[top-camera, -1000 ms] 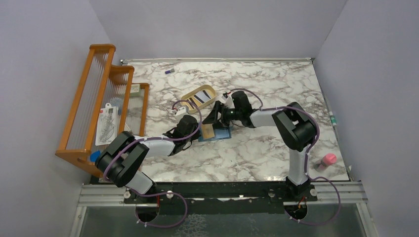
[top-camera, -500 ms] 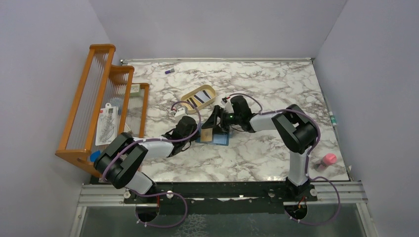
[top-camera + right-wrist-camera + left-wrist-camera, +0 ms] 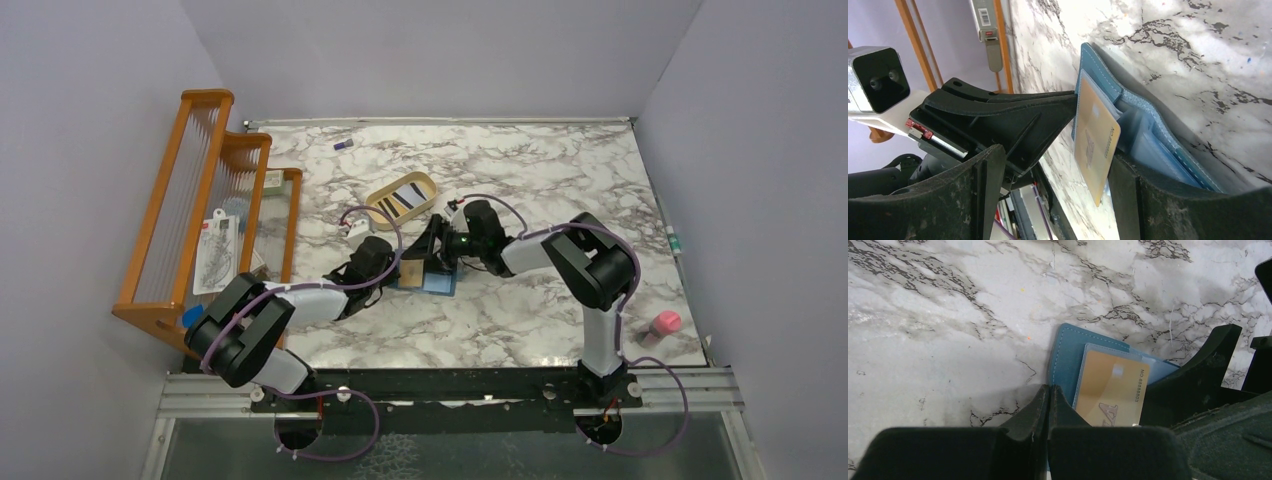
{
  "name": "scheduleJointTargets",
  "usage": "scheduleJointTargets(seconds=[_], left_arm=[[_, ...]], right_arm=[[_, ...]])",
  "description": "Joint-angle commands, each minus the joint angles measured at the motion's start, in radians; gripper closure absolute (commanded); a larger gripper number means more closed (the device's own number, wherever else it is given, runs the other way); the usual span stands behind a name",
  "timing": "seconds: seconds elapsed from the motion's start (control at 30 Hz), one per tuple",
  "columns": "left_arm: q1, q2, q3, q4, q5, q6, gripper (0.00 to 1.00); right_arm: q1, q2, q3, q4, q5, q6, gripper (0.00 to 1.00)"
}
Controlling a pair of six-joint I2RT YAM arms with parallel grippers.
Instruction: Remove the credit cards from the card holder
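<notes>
The teal card holder [image 3: 432, 281] lies open on the marble table, lighter blue pockets up [image 3: 1148, 135]. A tan credit card [image 3: 1110, 387] sits inside a clear pocket; it also shows as a tan patch [image 3: 411, 271] from above. My left gripper [image 3: 1049, 390] is shut, its tips pinching the holder's left edge. My right gripper [image 3: 1055, 190] is open and straddles the tan card [image 3: 1095, 140], which stands close to its right finger [image 3: 1130, 195]. Striped cards [image 3: 405, 196] lie in the tan tray.
The tan oval tray [image 3: 375, 208] sits just behind the holder. An orange wooden rack [image 3: 200, 200] holding packets stands along the left side. A pink object [image 3: 665, 323] lies near the right arm's base and a small purple piece [image 3: 343, 145] lies at the back.
Both grippers and the card holder have slid slightly left and nearer. The right gripper has come in closer over the tan card.
</notes>
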State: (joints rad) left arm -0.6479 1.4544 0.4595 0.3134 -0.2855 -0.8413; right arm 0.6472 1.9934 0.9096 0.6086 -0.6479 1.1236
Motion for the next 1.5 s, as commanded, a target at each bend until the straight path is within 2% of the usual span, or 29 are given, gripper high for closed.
scheduleJointTargets(seconds=[0.0,0.33,0.67,1.0,1.23,1.47], left_arm=[[-0.023,-0.003,-0.022,0.004,0.097,-0.030,1.00],[-0.022,-0.004,-0.036,0.009,0.094,-0.033,1.00],[-0.022,-0.011,-0.043,0.013,0.093,-0.032,1.00],[-0.022,-0.009,-0.048,0.015,0.095,-0.036,1.00],[-0.022,-0.012,-0.053,0.014,0.093,-0.034,1.00],[-0.022,-0.011,-0.055,0.014,0.094,-0.035,1.00]], right_arm=[[0.053,-0.063,0.001,0.114,-0.029,0.023,0.23],[0.053,-0.178,-0.009,-0.034,-0.005,-0.086,0.23],[0.053,-0.092,-0.031,0.015,-0.007,-0.060,0.23],[0.053,-0.085,0.003,-0.211,0.049,-0.170,0.23],[0.051,-0.107,-0.025,-0.223,0.055,-0.179,0.34],[0.034,-0.159,-0.057,-0.186,0.049,-0.168,0.39]])
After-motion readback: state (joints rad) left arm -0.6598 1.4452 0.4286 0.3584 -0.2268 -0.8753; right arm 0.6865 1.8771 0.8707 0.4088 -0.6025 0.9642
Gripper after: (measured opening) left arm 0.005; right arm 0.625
